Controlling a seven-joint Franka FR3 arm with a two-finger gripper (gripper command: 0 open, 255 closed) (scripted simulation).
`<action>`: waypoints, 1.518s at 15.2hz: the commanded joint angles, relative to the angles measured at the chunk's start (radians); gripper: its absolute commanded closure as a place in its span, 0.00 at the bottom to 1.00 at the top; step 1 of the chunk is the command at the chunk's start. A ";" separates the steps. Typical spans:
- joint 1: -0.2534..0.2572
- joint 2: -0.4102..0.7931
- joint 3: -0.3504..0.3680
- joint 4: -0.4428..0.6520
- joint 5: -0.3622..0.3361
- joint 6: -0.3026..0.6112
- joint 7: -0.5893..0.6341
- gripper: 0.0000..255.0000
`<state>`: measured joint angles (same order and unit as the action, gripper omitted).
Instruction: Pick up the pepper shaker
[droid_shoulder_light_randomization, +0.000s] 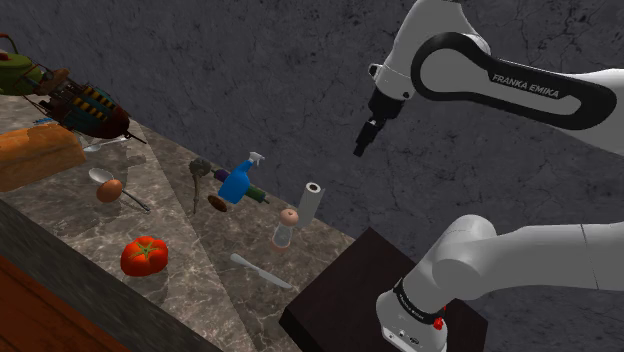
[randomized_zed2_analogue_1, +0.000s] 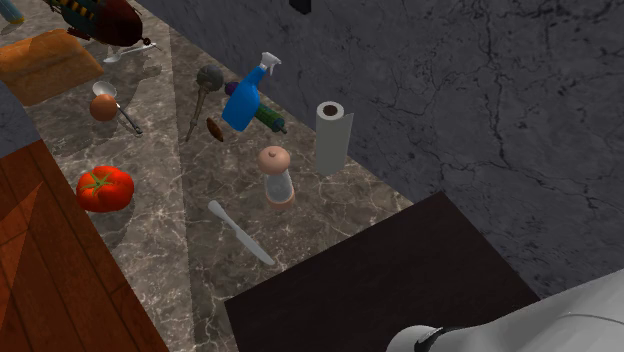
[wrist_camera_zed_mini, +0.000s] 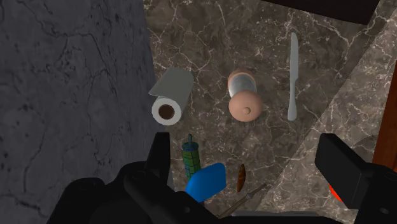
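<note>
Pepper shaker (randomized_zed2_analogue_1: 276, 175) was tan-capped, spray bottle (randomized_zed2_analogue_1: 243, 105) blue, tomato (randomized_zed2_analogue_1: 104, 187) red, counter (randomized_zed2_analogue_1: 170, 250) brown with white veining

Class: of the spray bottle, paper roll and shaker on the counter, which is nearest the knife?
The shaker with the rounded pinkish top, beside the knife; the paper roll and blue spray bottle sit closer to the wall.

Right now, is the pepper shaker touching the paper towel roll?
Apart. The wrist view, looking down, shows bare marble counter between the pepper shaker and the paper towel roll.
</note>
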<state>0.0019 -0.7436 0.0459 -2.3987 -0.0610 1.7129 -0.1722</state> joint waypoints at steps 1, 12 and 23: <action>0.000 0.000 0.000 0.000 0.000 0.000 0.000 0.00; 0.031 0.142 -0.009 -0.272 0.040 0.457 -0.006 0.00; 0.078 0.538 -0.012 -0.349 0.104 0.973 -0.042 0.00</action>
<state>0.0731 -0.2519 0.0325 -2.7439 0.0344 2.6284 -0.2106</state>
